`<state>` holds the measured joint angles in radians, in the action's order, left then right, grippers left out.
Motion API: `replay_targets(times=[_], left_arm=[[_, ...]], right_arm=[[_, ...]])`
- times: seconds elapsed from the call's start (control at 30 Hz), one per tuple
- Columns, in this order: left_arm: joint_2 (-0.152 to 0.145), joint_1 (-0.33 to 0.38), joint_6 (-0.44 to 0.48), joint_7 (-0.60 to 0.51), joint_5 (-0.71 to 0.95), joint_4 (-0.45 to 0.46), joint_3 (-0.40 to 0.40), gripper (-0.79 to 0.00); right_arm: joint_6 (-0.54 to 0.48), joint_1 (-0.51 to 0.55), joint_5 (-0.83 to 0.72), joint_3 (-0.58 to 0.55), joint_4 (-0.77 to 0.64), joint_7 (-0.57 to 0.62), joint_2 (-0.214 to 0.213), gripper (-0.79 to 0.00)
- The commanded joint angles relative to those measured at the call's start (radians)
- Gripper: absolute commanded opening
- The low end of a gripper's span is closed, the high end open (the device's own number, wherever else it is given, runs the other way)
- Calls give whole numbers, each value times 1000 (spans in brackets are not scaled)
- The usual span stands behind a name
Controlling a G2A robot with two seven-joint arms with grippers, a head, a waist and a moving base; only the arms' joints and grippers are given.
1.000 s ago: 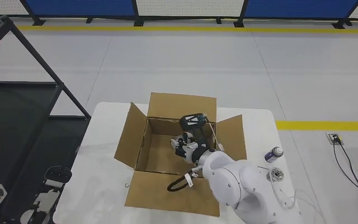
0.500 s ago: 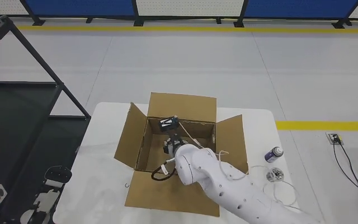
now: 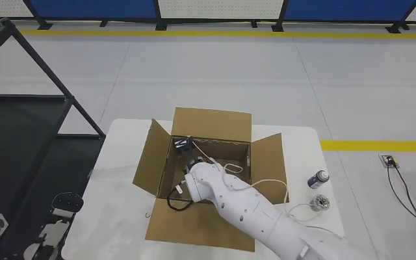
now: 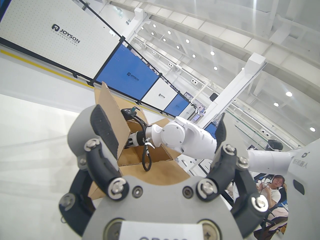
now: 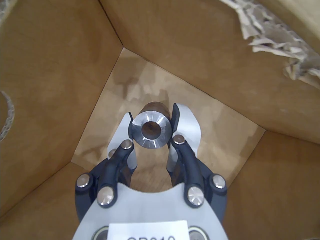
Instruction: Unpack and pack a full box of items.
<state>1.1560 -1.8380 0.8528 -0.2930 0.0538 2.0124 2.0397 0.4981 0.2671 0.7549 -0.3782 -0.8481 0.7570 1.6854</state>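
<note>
The open cardboard box (image 3: 165, 172) stands in the middle of the white table. The right arm reaches down into the box's far left corner, where my right gripper (image 5: 152, 119) is shut on a short metal cylinder (image 5: 151, 128) with a hole in its end face. The cylinder hangs above the bare box floor (image 5: 140, 83), near the corner. My left gripper (image 4: 160, 123) is open and holds nothing. It points up and across at the box (image 4: 160, 154) and the right arm from beside the table.
A spray can (image 3: 317, 179) stands on the table (image 3: 123, 188) right of the box, with a small round metal part (image 3: 319, 203) just in front of it. The box flaps (image 3: 147, 162) stand out on all sides. Torn cardboard (image 5: 275, 33) edges one wall.
The right arm has swung left across the box, from its right half to the far left corner, carrying the cylinder. The can and the small part have not moved.
</note>
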Motion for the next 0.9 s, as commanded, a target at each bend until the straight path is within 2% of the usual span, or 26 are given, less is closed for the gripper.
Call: replay_targets(times=[0.0, 0.1, 0.13, 0.2, 0.23, 0.4, 0.6, 0.87], left_arm=[[0, 0, 0, 0, 0, 0, 0, 0], [0, 0, 0, 0, 0, 0, 0, 0], [0, 0, 0, 0, 0, 0, 0, 0], [0, 0, 0, 0, 0, 0, 0, 0], [0, 0, 0, 0, 0, 0, 0, 0], [0, 0, 0, 0, 0, 0, 0, 0], [0, 0, 0, 0, 0, 0, 0, 0], [0, 0, 0, 0, 0, 0, 0, 0]], right_arm=[[-10, -7, -8, 1, 50, -10, 21, -785], [-29, -18, -26, -5, 115, -22, 50, -785], [-37, -21, -30, -6, 136, -23, 58, -751], [-47, -27, -35, -8, 175, -25, 74, -548], [-52, -29, -36, -8, 192, -26, 82, -489], [-77, -35, -44, -18, 264, -44, 114, -471], [-93, -45, -46, -36, 321, -65, 140, -409], [-73, -29, -25, -74, 300, -112, 139, -400]])
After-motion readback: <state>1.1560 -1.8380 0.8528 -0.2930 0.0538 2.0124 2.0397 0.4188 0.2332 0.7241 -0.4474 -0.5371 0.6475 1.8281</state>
